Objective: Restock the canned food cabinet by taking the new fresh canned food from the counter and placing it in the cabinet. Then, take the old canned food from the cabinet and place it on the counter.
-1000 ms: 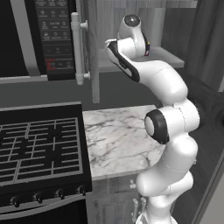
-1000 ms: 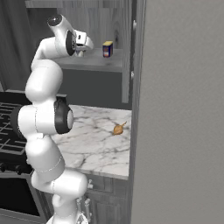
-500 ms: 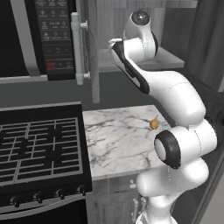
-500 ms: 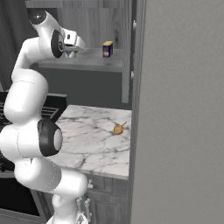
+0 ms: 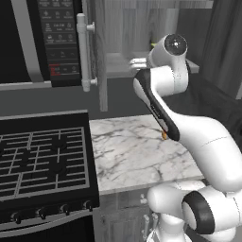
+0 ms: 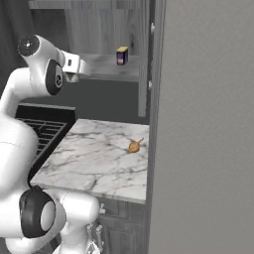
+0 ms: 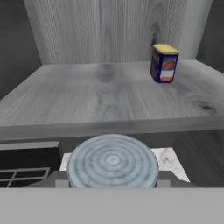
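The kitchen has a black gas stove (image 5: 45, 165) on one side and a white marble table (image 6: 94, 158) next to it. Above the table hangs the canned food cabinet (image 7: 109, 96), made of grey wood, with its tall door (image 6: 198, 129) swung open so the arm can reach the shelf.

The new fresh canned food (image 7: 164, 62) is already in the cabinet. It stands upright on the shelf, far back and off to one side, near the back wall. That leaves the front of the shelf bare. So the first half of the job looks done.

The end effector (image 7: 112, 181) is just outside the front edge of the shelf, a bit higher than it. It is pinching the old canned food (image 7: 112, 162), a pale blue-grey can. The round ribbed top faces the hand camera, and a dark finger tip sits tight on each side of it. The can is held out in the air, away from the shelf, so I think it is on its way down to the table.

A small orange round thing (image 6: 134, 146) lies on the table near the door. The can should go on a bare spot away from it.
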### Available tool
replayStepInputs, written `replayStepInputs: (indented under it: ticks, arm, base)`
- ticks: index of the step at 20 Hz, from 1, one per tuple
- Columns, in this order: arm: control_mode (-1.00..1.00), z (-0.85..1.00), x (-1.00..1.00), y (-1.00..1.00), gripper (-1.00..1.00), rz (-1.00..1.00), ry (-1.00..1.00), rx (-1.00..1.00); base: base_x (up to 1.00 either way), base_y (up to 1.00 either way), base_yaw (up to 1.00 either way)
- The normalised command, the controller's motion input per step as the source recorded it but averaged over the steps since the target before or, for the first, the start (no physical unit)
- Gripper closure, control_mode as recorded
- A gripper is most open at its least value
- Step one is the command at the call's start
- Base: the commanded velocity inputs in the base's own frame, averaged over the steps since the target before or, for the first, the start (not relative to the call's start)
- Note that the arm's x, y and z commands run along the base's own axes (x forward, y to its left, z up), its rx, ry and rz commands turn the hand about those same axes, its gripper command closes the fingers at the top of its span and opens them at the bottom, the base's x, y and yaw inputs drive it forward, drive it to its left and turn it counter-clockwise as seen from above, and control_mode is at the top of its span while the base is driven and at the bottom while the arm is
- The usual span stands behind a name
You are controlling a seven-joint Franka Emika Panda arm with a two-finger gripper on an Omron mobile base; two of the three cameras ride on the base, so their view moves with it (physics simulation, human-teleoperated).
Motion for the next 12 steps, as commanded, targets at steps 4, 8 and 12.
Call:
replayStepInputs:
  ticks: [4,8,12]
  arm:
    - [-1.00,-0.64,-1.00,-0.24,1.00,0.02,0.05,0.00]
    - [-1.00,-0.96,-1.00,-0.05,1.00,0.04,0.24,0.00]
    - [-1.00,-1.00,-0.29,0.00,1.00,0.00,0.35,0.00]
  base:
    - [0.00,0.00,0.00]
    - [0.00,0.00,0.00]
    - [0.00,0.00,0.00]
